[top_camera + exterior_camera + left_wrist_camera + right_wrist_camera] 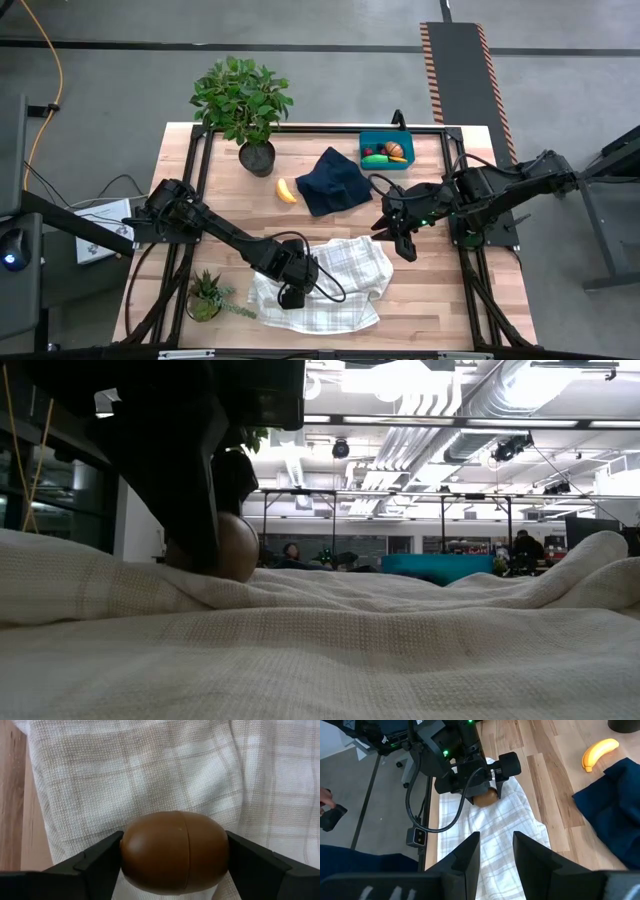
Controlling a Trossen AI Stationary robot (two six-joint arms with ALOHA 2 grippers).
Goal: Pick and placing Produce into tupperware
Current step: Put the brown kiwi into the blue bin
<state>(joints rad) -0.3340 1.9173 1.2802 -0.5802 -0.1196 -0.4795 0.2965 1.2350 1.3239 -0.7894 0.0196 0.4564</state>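
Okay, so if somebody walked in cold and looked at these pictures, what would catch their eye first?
Most likely the left gripper, closed on a brown kiwi-like piece over the white checked cloth at the table's near edge. Next, the yellow banana lying on bare wood beside the dark navy cloth, and the teal tupperware at the far edge, just right of centre, already holding several pieces. The right gripper hovers empty nearby.

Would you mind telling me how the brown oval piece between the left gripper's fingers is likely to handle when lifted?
The brown oval piece looks smooth and glossy, so it may slip between the left gripper fingers. Its rounded egg shape would probably roll if released on the checked white cloth. It seems rigid, with a seam around its middle.
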